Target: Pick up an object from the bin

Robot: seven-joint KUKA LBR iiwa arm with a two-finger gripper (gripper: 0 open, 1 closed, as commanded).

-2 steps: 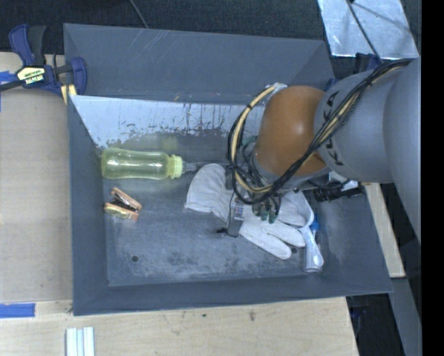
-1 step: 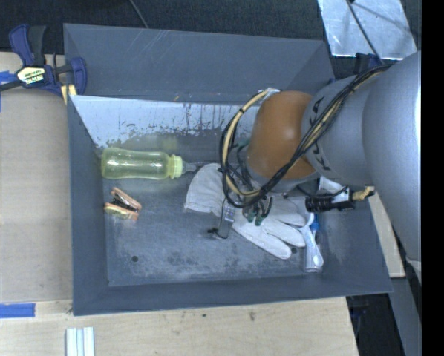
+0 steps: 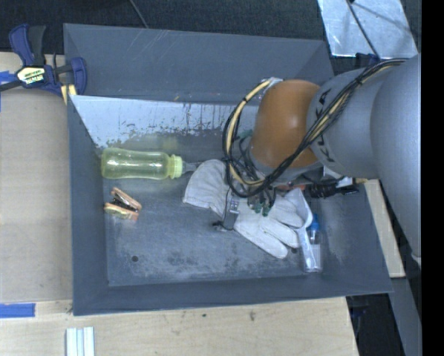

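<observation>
white cloth sits right under the gripper point(image 3: 227, 217) — a glove point(image 3: 278, 232), crumpled on the floor of the bin point(image 3: 177, 254), right of centre. the gripper hangs low at the glove's left edge, near the middle of its length, and looks to be touching the fabric or just above it. whether it is wide or narrow i cannot tell: the orange cover point(image 3: 285, 124) and a tangle of cables point(image 3: 240, 165) hide too much of it. nothing can be seen clamped in it.

the glove's long axis runs from upper left to lower right, the cuff end bunched up toward the bottle point(image 3: 140, 164) and the finger ends pointing at the lower right corner. it is limp, so i judge a pinch on a raised fold would serve better than a grip across the flat.

just beside the glove's finger ends lies a small clear tube point(image 3: 311, 249) with blue on it, roughly upright in the view. well apart to the left, the yellow-green bottle lies on its side — cap toward the glove — and below it a small tan clip point(image 3: 123, 204).
</observation>
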